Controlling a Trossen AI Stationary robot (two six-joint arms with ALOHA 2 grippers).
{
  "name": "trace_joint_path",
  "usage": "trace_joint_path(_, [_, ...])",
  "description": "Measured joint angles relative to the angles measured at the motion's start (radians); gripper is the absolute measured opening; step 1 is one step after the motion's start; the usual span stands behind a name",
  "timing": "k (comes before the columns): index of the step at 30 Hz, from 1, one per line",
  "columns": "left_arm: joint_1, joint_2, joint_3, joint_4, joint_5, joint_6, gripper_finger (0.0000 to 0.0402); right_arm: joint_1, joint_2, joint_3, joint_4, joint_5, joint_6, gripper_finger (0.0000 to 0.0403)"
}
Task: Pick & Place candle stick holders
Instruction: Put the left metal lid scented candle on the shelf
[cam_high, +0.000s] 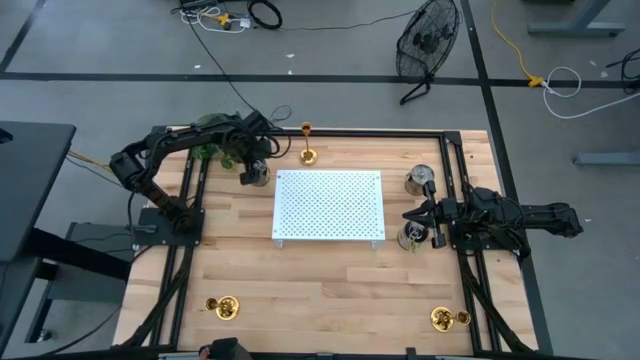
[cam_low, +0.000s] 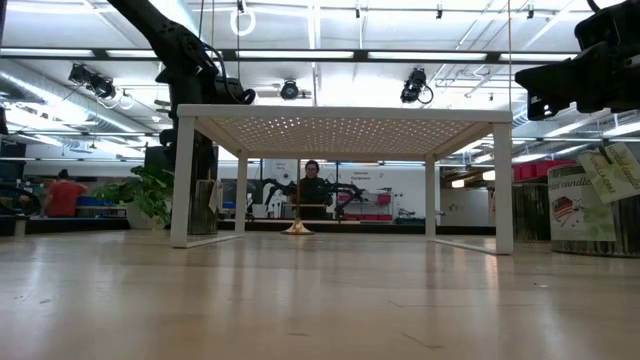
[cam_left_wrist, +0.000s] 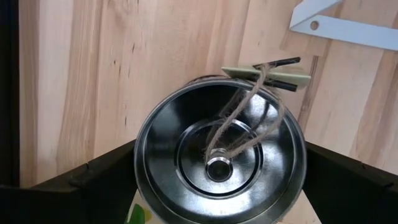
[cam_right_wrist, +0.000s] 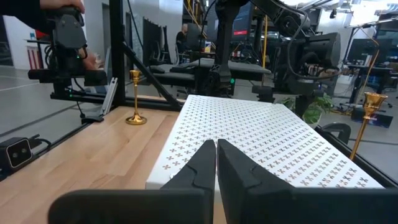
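Three gold candle stick holders stand on their round bases. A tall one is at the far edge; its base shows under the platform. One is near left, slim-stemmed in the right wrist view. One is near right. My left gripper points down, open, over a shiny lidded tin with twine and a tag. Its fingers stand on either side of the tin. My right gripper is shut, level, at the table's right.
A white perforated platform on legs fills the table's middle. Two metal tins stand beside my right gripper. Black frame rails run along both sides. A green plant sits by the left arm. A person sits beyond the table.
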Motion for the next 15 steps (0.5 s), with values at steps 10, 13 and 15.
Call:
trace_joint_path(10, [0.000,0.000,0.000,0.000,-0.002,0.000,0.0397,0.000,0.000,0.000,0.000,0.000,0.000,0.0021])
trace_joint_path(13, [0.000,0.000,0.000,0.001,-0.002,0.000,0.0390,0.000,0.000,0.000,0.000,0.000,0.000,0.0021])
trace_joint_path(15, [0.000,0.000,0.000,0.001,-0.002,0.000,0.0384,0.000,0.000,0.000,0.000,0.000,0.000,0.0021])
